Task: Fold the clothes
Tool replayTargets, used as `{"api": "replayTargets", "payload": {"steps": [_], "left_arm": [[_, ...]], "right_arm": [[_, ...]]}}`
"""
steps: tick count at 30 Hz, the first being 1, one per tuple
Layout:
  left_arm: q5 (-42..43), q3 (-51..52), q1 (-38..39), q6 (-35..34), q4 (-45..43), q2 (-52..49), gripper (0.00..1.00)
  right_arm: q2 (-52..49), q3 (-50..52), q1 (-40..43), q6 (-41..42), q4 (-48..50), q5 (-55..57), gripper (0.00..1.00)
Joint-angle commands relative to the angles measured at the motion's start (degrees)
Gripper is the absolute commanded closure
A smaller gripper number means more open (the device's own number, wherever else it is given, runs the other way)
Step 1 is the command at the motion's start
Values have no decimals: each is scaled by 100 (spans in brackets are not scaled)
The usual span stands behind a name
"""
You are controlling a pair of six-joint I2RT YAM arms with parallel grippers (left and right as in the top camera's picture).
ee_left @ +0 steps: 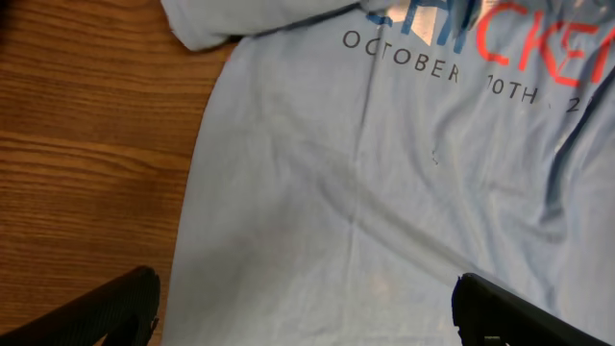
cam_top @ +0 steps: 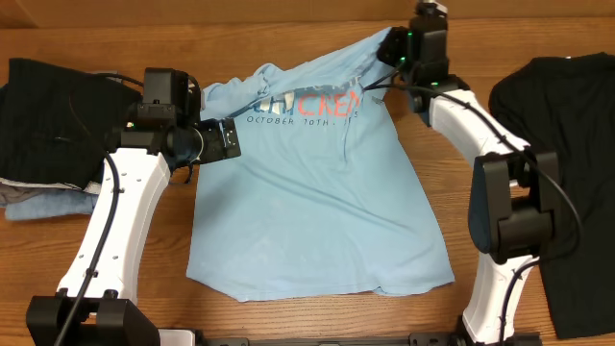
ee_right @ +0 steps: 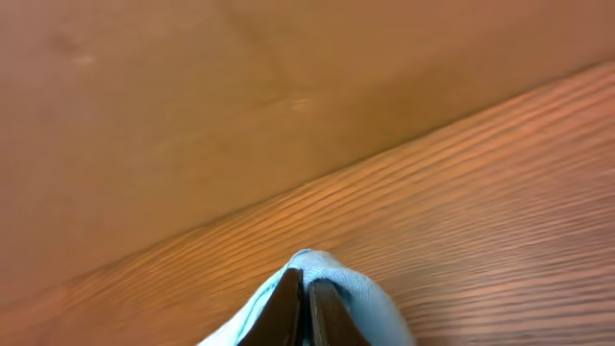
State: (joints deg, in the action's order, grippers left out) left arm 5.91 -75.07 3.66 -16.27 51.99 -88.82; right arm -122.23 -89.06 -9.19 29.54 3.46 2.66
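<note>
Above the wooden counter [cam_top: 538, 43], the overhead view shows a sky-blue T-shirt [cam_top: 317, 202] spread at the centre, print side up, hem toward 6 o'clock. At the shirt's 1 o'clock corner the right pincer [cam_top: 389, 50] is clamped on a shoulder of the fabric, drawing it into a peak. At 10 o'clock the left pincer [cam_top: 231, 139] stands spread wide at the shirt's edge, holding nothing. A plain black shirt [cam_top: 567, 144] lies at 3 o'clock and a pile of folded garments [cam_top: 48, 135] sits at 9 o'clock.

From the left wrist, two dark fingers [ee_left: 106, 312] frame the bottom corners, parted over blue cloth, with "OCTOBER 10TH" lettering [ee_left: 432, 77] at 12 o'clock and bare wood at 9 o'clock.

From the right wrist, the closed jaws pinch a small fold of blue fabric at 6 o'clock, with wood grain beyond.
</note>
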Motion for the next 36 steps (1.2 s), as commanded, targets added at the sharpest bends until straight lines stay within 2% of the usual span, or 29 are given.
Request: {"api": "replayTargets", "payload": {"steps": [1, 4, 5, 6, 10, 16, 18, 19, 20, 21, 23, 27, 32, 36], "left_arm": [[-55, -105, 11, 107, -17, 76, 0], [-55, -105, 11, 107, -17, 76, 0], [-55, -105, 11, 107, -15, 76, 0], [-55, -105, 11, 107, -15, 76, 0], [-55, -105, 11, 107, -17, 76, 0], [-55, -105, 11, 107, -17, 76, 0], [-55, -105, 11, 107, -15, 76, 0], [-55, -105, 11, 107, -17, 76, 0], [-55, -105, 11, 107, -17, 76, 0], [-55, -105, 11, 107, -17, 76, 0], [-55, -105, 11, 107, -17, 76, 0], [-55, -105, 11, 107, -17, 76, 0], [-55, -105, 11, 107, -17, 76, 0], [-55, -105, 11, 107, -15, 76, 0]], "right_arm": [[-133, -131, 278, 225, 81, 11, 96], [-133, -262, 501, 190, 179, -544, 76], [-133, -396, 584, 157, 96, -839, 65], [-122, -581, 673, 157, -68, -1167, 49], [-120, -1469, 938, -111, -1456, -2098, 17], [-66, -2975, 1165, -1261, -6057, -2151, 8], [-48, -3123, 1167, -1504, -7403, -1939, 22], [-46, -3121, 1167, -1506, -7993, -1827, 38], [-48, -3084, 1167, -1506, -8494, -1753, 86], [-48, -3018, 1156, -1502, -8900, -1698, 96], [-48, -2839, 1119, -1458, -9457, -1685, 96], [-48, -2260, 942, -1419, -9814, -1687, 96], [-48, -960, 557, -911, -9359, -1801, 96], [-48, -289, 168, -643, -9007, -1816, 96]]}}
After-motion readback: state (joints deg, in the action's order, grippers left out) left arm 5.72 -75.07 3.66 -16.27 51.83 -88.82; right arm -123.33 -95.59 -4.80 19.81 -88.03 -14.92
